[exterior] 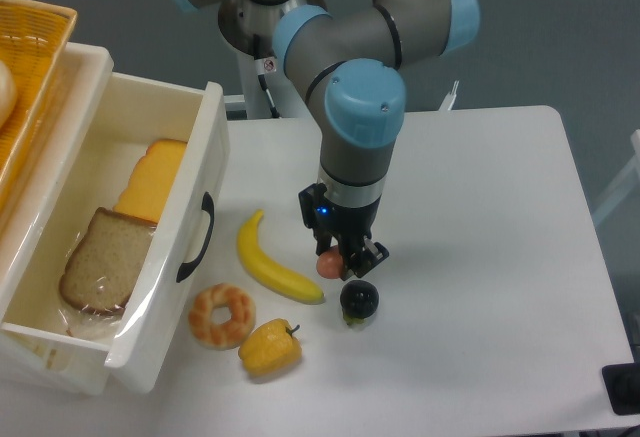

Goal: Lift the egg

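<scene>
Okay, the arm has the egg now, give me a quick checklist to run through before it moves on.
1. Egg between the jaws of the gripper: ok, it shows pinkish-orange at the tips.
2. Grip firm: cannot tell, the jaws hide much of the egg.
3. Egg off the table: cannot tell, one overhead view gives no height.
4. Clear of the black fruit: ok, it lies well below the gripper, so a sideways move would pass over it.
5. Clear of the banana: ok, its end is close to the egg but a strip of table shows between them.
6. Donut and yellow pepper away from the gripper: ok.
</scene>
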Robot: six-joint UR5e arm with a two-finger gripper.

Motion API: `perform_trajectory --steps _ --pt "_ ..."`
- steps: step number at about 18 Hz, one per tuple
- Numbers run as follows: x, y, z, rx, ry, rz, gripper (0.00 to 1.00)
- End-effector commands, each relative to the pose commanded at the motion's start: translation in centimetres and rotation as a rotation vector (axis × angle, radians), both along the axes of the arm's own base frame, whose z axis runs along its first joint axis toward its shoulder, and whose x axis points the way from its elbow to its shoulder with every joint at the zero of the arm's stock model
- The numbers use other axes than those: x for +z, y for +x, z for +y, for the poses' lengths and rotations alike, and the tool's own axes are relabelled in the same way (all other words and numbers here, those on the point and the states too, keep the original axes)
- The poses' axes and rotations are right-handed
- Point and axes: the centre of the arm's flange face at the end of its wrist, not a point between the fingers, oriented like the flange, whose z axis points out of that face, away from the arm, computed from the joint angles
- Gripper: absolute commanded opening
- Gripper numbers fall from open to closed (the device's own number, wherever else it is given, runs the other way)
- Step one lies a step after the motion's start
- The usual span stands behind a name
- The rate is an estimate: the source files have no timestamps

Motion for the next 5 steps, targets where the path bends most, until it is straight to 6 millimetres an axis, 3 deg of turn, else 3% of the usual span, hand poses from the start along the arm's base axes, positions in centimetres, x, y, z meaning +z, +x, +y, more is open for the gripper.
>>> perform_trajectory --steps 5 --pt "0.48 0.21 -0.29 -0.004 0.005 0.007 0.24"
